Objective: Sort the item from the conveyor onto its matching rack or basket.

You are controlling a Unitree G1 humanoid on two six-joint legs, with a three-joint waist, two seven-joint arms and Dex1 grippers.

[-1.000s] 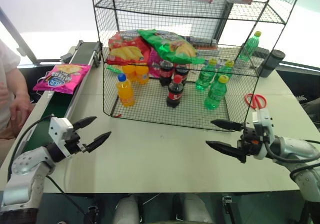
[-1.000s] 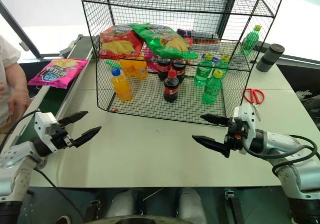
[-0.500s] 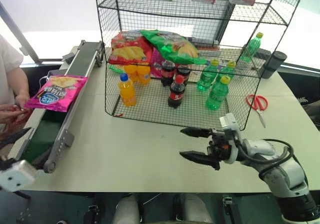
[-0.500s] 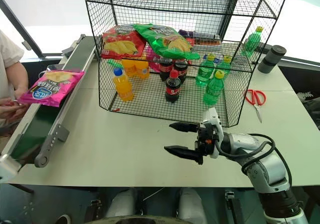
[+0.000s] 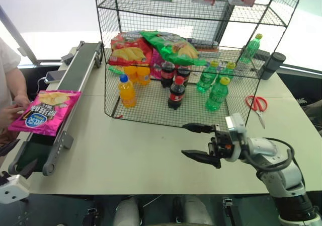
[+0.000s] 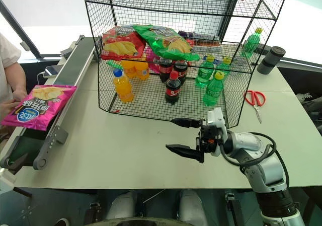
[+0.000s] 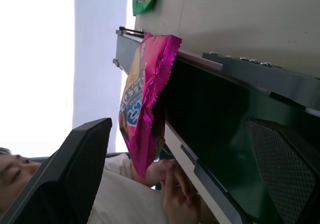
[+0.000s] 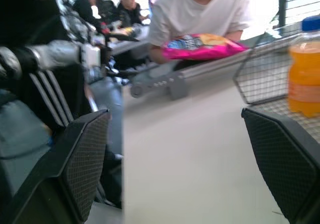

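The item, a shiny magenta-pink snack bag point(image 5: 44, 111), lies on the near part of the dark green conveyor point(image 5: 80, 72), hanging a little over its left edge. My left gripper point(image 5: 17, 156) is open low at the conveyor's near end, short of the bag; its wrist view looks up the belt at the bag point(image 7: 145, 94) between the spread fingers point(image 7: 75, 174). My right gripper point(image 5: 184, 140) is open and empty over the table, pointing left, in front of the black wire rack point(image 5: 236, 92). Its wrist view shows the bag point(image 8: 200, 47) far off.
A person stands left of the conveyor, one hand point(image 5: 10, 113) close to the bag. The rack holds a red bag point(image 5: 126, 47), a green bag point(image 5: 173, 45) and several bottles point(image 5: 175, 92). Red scissors point(image 5: 257, 104) and a dark cup point(image 5: 274, 64) lie to its right.
The pink bag has ridden down the belt toward me. My left gripper swung left off the table to the belt's near end. My right gripper moved left across the table.
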